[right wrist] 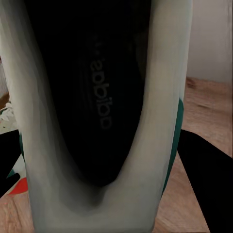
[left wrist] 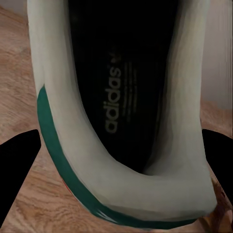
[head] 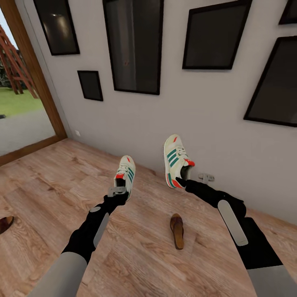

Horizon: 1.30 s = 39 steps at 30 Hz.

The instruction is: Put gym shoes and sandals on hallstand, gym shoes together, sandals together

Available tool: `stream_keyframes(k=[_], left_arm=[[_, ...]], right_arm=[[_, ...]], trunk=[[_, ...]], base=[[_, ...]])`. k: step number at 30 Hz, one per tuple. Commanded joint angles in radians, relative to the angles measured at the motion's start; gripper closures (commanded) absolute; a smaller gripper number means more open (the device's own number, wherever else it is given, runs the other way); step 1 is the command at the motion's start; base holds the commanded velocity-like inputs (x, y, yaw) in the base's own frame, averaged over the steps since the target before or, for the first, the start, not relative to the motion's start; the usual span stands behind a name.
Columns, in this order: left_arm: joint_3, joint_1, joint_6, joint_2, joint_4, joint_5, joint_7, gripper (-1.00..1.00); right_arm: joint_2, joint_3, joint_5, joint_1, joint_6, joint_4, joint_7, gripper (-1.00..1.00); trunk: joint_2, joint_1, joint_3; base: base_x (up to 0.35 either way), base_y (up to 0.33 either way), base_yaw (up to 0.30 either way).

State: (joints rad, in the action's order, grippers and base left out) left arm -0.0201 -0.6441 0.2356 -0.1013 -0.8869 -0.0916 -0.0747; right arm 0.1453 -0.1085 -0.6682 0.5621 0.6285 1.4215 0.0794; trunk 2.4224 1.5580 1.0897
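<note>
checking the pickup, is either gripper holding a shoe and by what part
Both. The left gripper holds one gym shoe at its heel collar; the right gripper holds the other gym shoe, also by the heel.

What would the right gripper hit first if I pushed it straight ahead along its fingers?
Probably the pale grey wall. The right gripper already holds a cream-white sneaker with green stripes by the heel, toe raised toward the wall, so the shoe's toe would likely touch first. Depth is unclear.

Head camera overlooks floor (head: pixel 62 185) and wall (head: pixel 165 119); wrist cameras peer closely into shoes (left wrist: pixel 121 121).
</note>
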Motion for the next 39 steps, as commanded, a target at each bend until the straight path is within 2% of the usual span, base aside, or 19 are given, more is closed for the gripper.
stream_keyframes(k=[1,11,27,39], left_arm=[[0.000,0.000,0.007,0.000,-0.002,-0.010,-0.001,1.00],[-0.001,0.000,0.007,-0.001,-0.001,-0.011,-0.001,1.00],[-0.001,0.000,0.007,-0.001,-0.001,-0.011,0.000,1.00],[-0.002,0.000,0.007,-0.002,-0.001,-0.011,-0.001,1.00]], right_arm=[[0.000,-0.001,-0.001,0.001,0.003,0.000,0.002,1.00],[0.000,-0.001,-0.001,0.001,0.003,0.000,0.002,1.00],[0.000,-0.001,-0.001,0.001,0.003,0.000,0.002,1.00],[0.000,-0.001,-0.001,0.001,0.003,0.001,0.003,1.00]], trunk=[[0.008,0.004,0.003],[0.078,0.042,0.025],[0.078,0.042,0.013],[0.078,0.042,0.007]], base=[[0.000,0.000,-0.251],[0.000,0.000,-0.251],[0.000,0.000,-0.249],[0.120,-0.102,-0.114]])
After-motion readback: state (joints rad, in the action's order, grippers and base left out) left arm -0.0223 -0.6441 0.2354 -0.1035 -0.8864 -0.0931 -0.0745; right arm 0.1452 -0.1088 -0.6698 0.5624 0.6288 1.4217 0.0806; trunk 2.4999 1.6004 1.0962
